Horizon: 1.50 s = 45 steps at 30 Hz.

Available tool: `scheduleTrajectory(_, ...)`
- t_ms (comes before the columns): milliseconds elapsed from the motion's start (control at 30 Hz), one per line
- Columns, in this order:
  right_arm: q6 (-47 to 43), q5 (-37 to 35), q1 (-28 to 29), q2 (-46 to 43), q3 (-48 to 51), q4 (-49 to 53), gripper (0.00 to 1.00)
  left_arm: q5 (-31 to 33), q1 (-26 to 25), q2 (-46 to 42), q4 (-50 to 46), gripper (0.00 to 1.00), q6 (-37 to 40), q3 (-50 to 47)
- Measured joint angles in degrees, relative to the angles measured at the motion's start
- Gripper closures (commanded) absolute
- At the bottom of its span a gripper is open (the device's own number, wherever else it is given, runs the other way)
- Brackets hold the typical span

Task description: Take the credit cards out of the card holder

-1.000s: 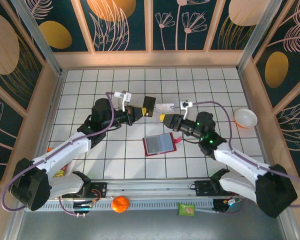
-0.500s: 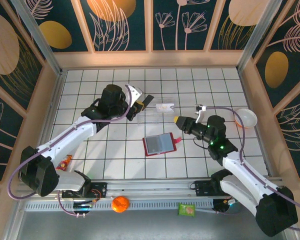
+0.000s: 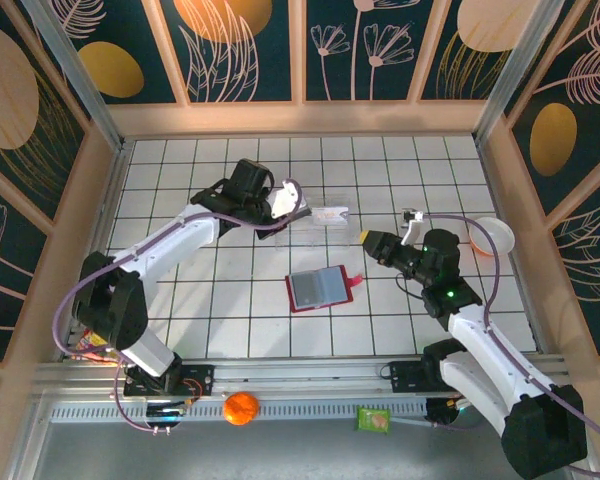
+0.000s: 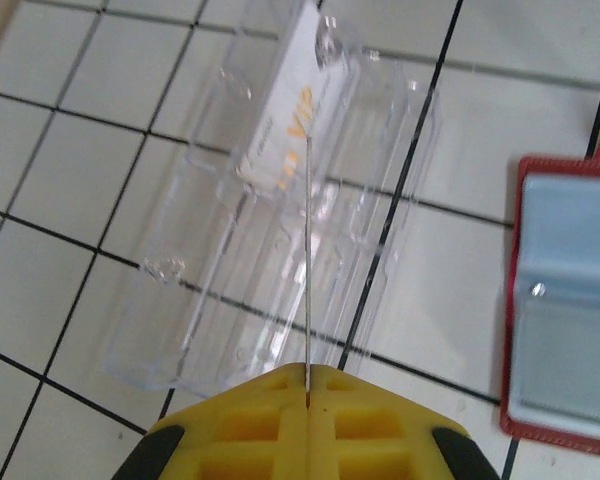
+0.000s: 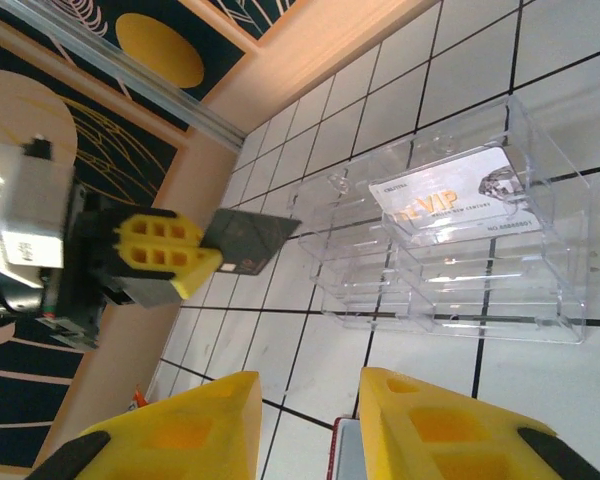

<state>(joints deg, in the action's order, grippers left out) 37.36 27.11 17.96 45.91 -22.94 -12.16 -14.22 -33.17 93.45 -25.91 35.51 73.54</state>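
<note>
The card holder (image 3: 318, 288) lies open on the tiled table, a red wallet with a grey and light-blue inside, also at the right edge of the left wrist view (image 4: 565, 310). My left gripper (image 4: 307, 368) is shut on the dark credit card (image 5: 248, 240), seen edge-on as a thin line (image 4: 308, 280) over the clear plastic tray (image 4: 210, 270). The pale silvery credit card (image 5: 450, 205), printed VIP, lies in that tray (image 3: 320, 228). My right gripper (image 5: 310, 385) stands open and empty, right of the tray and above the wallet (image 3: 365, 238).
A white bowl (image 3: 492, 236) sits at the right wall. An orange (image 3: 241, 408) and a green packet (image 3: 373, 420) rest on the front rail. Wooden walls enclose the table on three sides.
The left arm has come down, holding the dark card over the clear tray. The right gripper has drawn back to the right, away from the tray.
</note>
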Motion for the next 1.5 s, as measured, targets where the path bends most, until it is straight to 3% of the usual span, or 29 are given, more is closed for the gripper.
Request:
scheduleTrajectory(500,0.0,0.0,-1.1,2.1,-0.6,0.8,0.68,10.3,-3.4,8.2,-3.0,1.0,8.5,5.1)
scheduleTrajectory(1500,0.0,1.2,-1.5,4.3,-0.6,0.5,0.68,9.1,-3.3,7.1,-4.0,1.0,16.5,5.6)
